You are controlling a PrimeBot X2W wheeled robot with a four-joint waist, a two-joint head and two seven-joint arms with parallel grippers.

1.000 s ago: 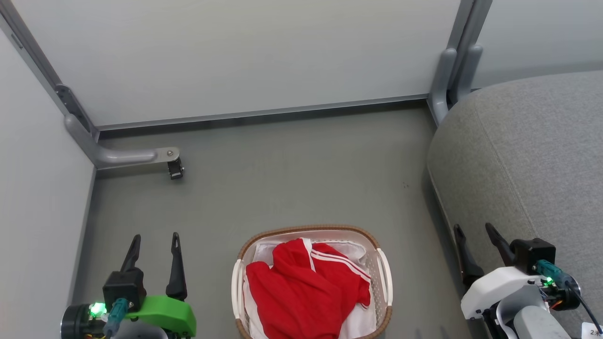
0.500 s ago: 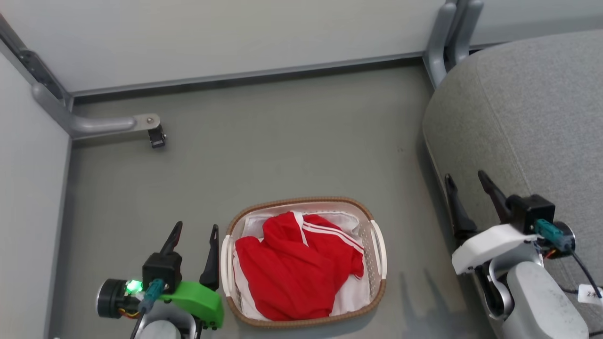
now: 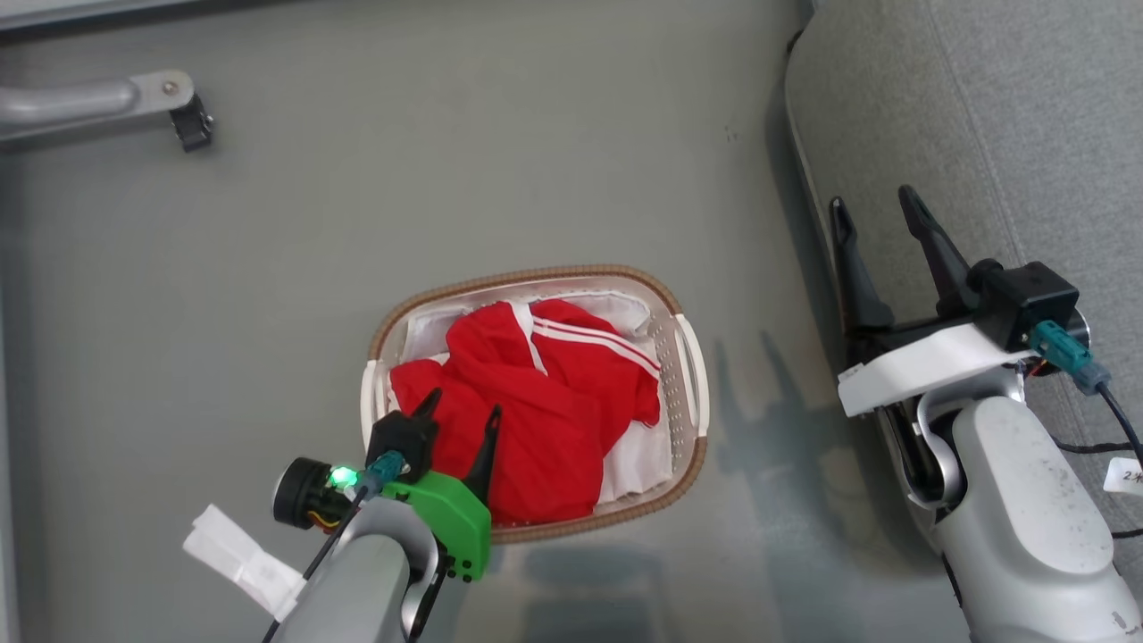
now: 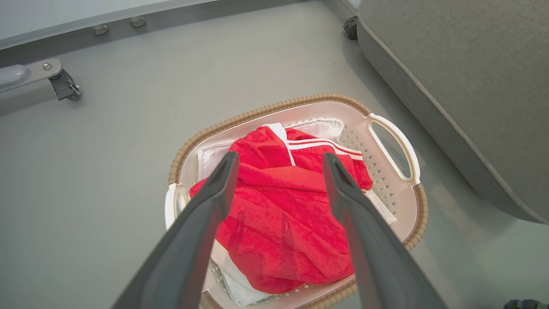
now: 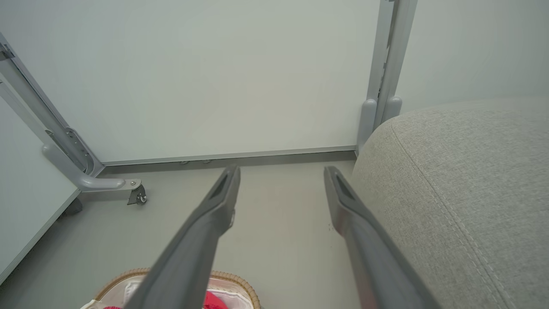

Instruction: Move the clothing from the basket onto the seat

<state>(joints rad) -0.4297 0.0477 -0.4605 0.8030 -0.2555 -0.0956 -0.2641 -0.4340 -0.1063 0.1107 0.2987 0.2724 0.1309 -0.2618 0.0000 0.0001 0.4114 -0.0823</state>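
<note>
The left gripper point(image 3: 464, 402) hangs with its fingers spread wide and empty, and the red clothing point(image 3: 571, 375) lies heaped just beneath and ahead of its tips, inside the basket point(image 3: 536, 272). The right gripper point(image 3: 871, 198) is also fully spread and holds nothing, with the grey seat point(image 3: 982, 107) under it and to its right, and the basket well off to its left. Behind its wrist, a white tag point(image 3: 1123, 476) on a cable bears writing too cropped to read.
</note>
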